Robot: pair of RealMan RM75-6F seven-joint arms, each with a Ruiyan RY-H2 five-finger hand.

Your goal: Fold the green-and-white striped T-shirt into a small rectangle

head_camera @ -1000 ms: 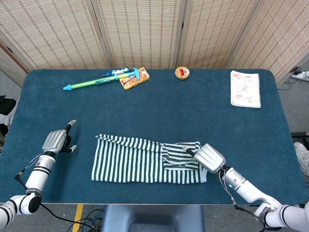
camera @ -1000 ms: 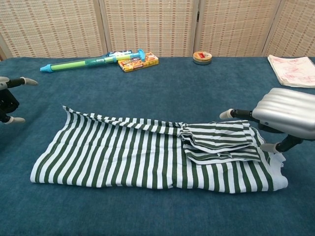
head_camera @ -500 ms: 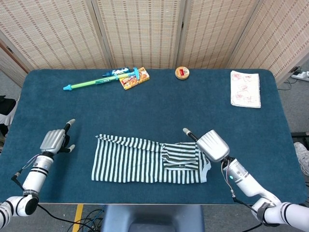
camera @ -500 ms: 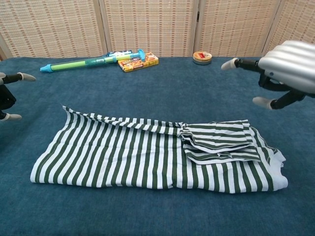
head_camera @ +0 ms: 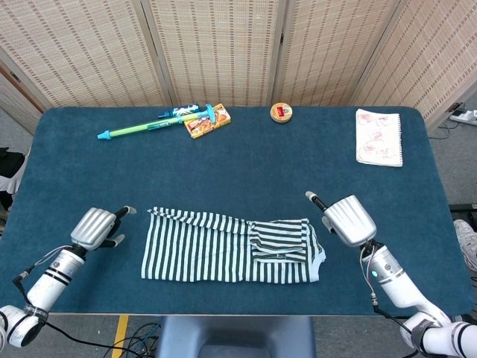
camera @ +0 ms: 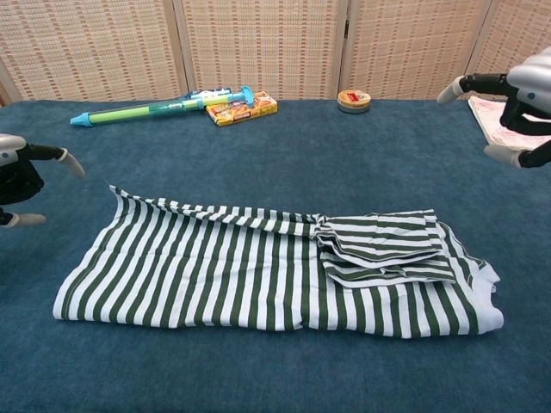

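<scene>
The green-and-white striped T-shirt [head_camera: 223, 246] [camera: 241, 271] lies flat near the table's front edge as a long folded band. A sleeve [head_camera: 279, 241] [camera: 387, 245] is folded over its right end. My right hand [head_camera: 346, 218] [camera: 521, 90] hovers off the shirt's right end, fingers spread and holding nothing. My left hand [head_camera: 98, 227] [camera: 21, 176] sits just left of the shirt's left edge, fingers apart and empty, one fingertip pointing toward the shirt's corner.
At the back of the blue table [head_camera: 246, 164] lie a green-and-blue toy water gun [head_camera: 149, 125], an orange snack box [head_camera: 207, 123] and a small round tin [head_camera: 281, 112]. A white notebook [head_camera: 378, 137] lies at the back right. Wicker screens stand behind.
My right hand has lifted off the folded sleeve and drawn back to the right, clear of the shirt. My left hand has edged right, closer to the shirt's left edge.
</scene>
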